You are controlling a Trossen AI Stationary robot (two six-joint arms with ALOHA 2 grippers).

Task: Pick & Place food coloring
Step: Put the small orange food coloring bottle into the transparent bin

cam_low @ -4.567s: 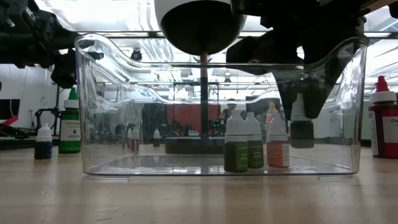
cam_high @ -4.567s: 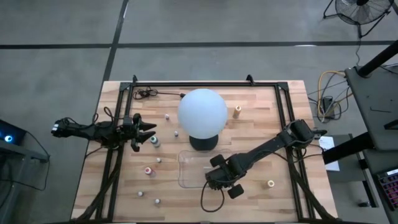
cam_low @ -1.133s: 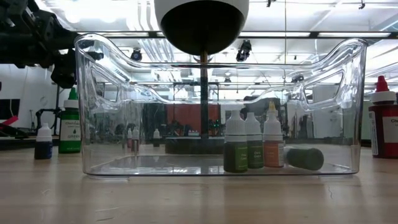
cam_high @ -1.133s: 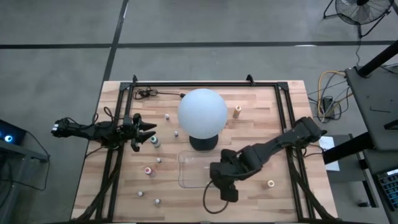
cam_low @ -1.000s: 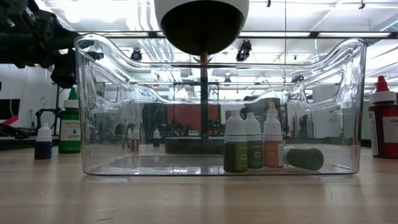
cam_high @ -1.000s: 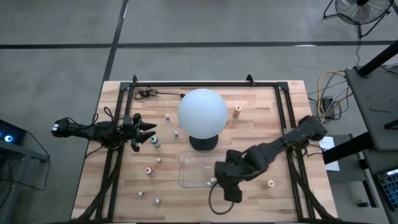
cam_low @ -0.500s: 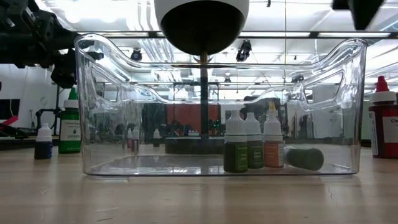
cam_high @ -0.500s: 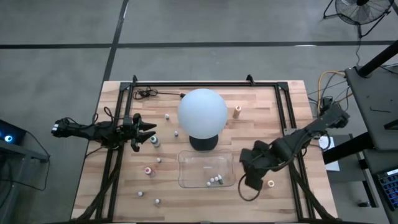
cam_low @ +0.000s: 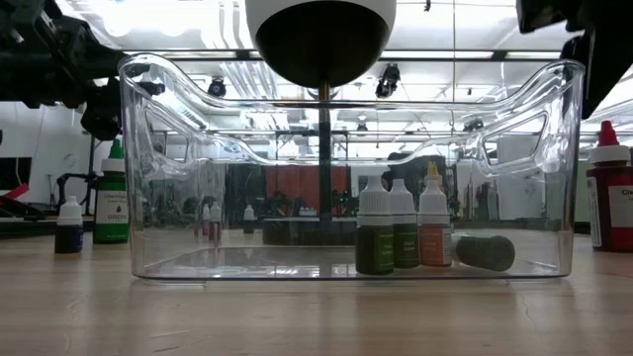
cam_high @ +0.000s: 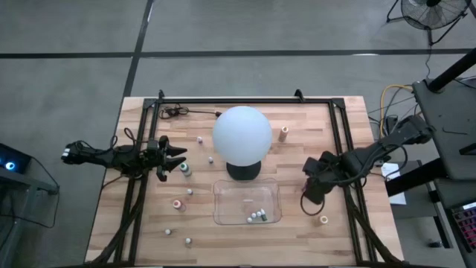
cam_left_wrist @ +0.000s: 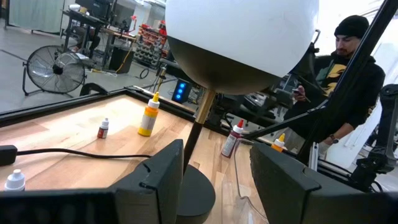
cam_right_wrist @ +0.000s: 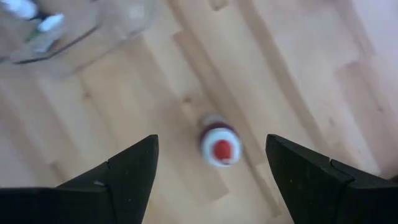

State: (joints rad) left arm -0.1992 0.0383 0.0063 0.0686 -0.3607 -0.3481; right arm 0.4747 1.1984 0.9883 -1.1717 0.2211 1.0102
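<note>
Food coloring bottles sit partly in your clear tray (cam_low: 148,178): low view shows three upright, green-labelled (cam_low: 375,229), a second green-labelled one (cam_low: 404,229), orange-labelled (cam_low: 434,225), plus one dark bottle lying on its side (cam_low: 485,251) just beside them. High view puts that cluster (cam_high: 257,217) in the tray's lower right corner, tray at 6 o'clock from the white globe lamp (cam_high: 242,136).

Loose ones on your wooden table (cam_high: 297,238): red-capped bottle (cam_high: 324,219) at 3 o'clock of the tray, same bottle seen from above in the right wrist view (cam_right_wrist: 220,149). Pink bottle (cam_high: 177,204) at 9 o'clock of the tray. Two pale small bottles (cam_high: 187,241) near the front-left edge. Teal-capped bottle (cam_high: 185,170) just beside the left gripper tips. Orange bottle (cam_high: 283,133) at 3 o'clock of the globe, well apart from the tray.

Your right gripper (cam_high: 310,192) hangs above the table between tray and right rail, roughly 12 o'clock of the red-capped bottle, fingers (cam_right_wrist: 124,174) spread wide and nothing between them, so released.

Your left gripper (cam_high: 172,160) waits at the left rail, 9 o'clock of the globe, fingers (cam_left_wrist: 161,174) parted with a gap, empty.

Far back, left wrist view: a yellow bottle (cam_left_wrist: 147,117), a floor fan (cam_left_wrist: 54,70), and a person in dark clothes (cam_left_wrist: 348,81) looking down at something held in their hands.
</note>
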